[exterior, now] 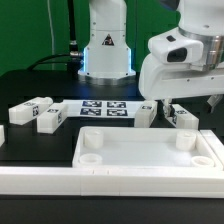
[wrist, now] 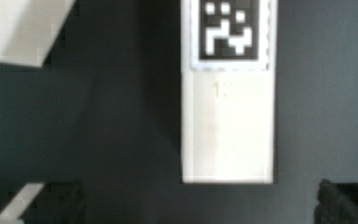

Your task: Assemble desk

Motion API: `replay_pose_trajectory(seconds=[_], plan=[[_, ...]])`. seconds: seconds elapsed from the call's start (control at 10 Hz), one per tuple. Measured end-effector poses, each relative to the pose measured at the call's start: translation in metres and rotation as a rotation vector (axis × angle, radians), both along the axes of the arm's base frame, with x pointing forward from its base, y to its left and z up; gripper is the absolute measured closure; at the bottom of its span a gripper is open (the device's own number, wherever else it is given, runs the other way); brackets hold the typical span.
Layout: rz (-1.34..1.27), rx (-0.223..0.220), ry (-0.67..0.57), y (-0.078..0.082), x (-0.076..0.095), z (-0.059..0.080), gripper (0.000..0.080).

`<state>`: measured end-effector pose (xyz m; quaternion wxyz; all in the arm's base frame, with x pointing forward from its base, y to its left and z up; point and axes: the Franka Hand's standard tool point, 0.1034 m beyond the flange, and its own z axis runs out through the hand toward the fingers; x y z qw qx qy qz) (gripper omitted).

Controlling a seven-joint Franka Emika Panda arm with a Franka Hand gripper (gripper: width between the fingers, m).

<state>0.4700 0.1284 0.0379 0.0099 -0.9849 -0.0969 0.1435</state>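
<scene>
Nearby leg (wrist: 229, 110) under spread claw (wrist: 194, 205): slab (exterior: 140, 152), marker board (exterior: 105, 107)

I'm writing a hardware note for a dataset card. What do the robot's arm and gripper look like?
The arm is glossy white, built of rounded, bulky housings, with a bluish glow at its foot. A black cable runs behind it. The gripper has a white, blocky body. Its fingers are dark, almost black, with squared tips. A black triangular warning label can be made out on the arm.
</scene>
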Motion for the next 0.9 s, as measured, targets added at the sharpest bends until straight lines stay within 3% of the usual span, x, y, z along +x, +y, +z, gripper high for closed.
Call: replay_pose_trajectory(seconds=[0.9], plan=[[0.030, -0.096, 0.579, -0.001, -0.014, -0.010, 0.0151]])
